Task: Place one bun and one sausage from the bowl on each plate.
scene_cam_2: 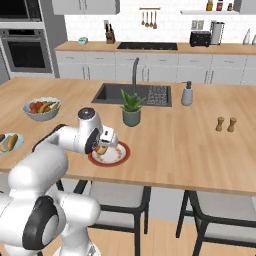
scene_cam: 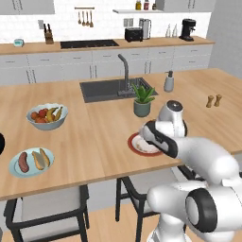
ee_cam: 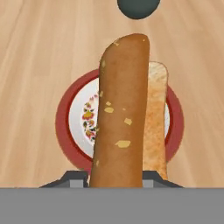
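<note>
The claw (scene_cam_2: 103,142) hung just above the red-rimmed plate (scene_cam_2: 120,156), clamped on a bun (ee_cam: 121,113); in the hand view the bun rose from between the finger tips toward twelve o'clock, brown with pale flecks, covering the middle of the plate (ee_cam: 70,127); the bun's other half showed at its three o'clock side, whether the two touched I could not tell; a dark round thing (ee_cam: 138,8) sat at the twelve o'clock edge of that view. In the left base view the red-rimmed plate (scene_cam: 133,145) lay on the wooden desk (scene_cam: 94,142) near its front edge, partly behind the arm; the pale blue plate (scene_cam: 14,169) lay well apart at its nine o'clock, carrying a sausage (scene_cam: 22,162) and a bun (scene_cam: 41,159) side by side; the white fruit bowl (scene_cam: 47,116) stood at that plate's twelve o'clock; a potted plant (scene_cam: 142,100) stood at the red-rimmed plate's twelve o'clock.
</note>
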Robot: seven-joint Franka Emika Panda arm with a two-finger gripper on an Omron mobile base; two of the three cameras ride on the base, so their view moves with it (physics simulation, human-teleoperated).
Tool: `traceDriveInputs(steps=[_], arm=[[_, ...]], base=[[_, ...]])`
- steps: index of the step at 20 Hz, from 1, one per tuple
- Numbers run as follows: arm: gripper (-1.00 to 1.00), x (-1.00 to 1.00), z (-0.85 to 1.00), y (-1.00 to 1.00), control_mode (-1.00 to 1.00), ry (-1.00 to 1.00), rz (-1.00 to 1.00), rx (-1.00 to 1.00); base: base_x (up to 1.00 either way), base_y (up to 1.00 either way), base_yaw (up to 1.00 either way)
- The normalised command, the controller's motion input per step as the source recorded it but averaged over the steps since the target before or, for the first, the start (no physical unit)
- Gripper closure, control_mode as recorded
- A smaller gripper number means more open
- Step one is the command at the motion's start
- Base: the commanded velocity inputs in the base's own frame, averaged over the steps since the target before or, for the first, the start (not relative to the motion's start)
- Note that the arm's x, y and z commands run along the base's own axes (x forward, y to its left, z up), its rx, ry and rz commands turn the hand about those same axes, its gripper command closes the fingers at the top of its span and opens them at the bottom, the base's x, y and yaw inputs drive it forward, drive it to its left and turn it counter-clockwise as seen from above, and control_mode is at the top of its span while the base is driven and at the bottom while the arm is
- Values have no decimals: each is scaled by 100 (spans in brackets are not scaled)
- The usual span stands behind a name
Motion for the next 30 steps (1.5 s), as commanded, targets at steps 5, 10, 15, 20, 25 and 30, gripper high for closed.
traceDriveInputs(steps=[5, 10, 15, 20, 25, 30], arm=[[100, 49, -31, -61, -100, 18, 0, 4], [100, 13, -35, 9, -100, 21, 0, -5], [100, 0, -30, 12, -100, -14, 0, -10], [100, 0, -28, 0, -100, -13, 0, -2], [100, 0, -3, 0, -100, 13, 0, 0], [-100, 0, -4, 0, -100, 3, 0, 0]], base=[[0, 0, 0], [0, 0, 0], [0, 0, 0], [0, 0, 0], [0, 0, 0], [0, 0, 0]])
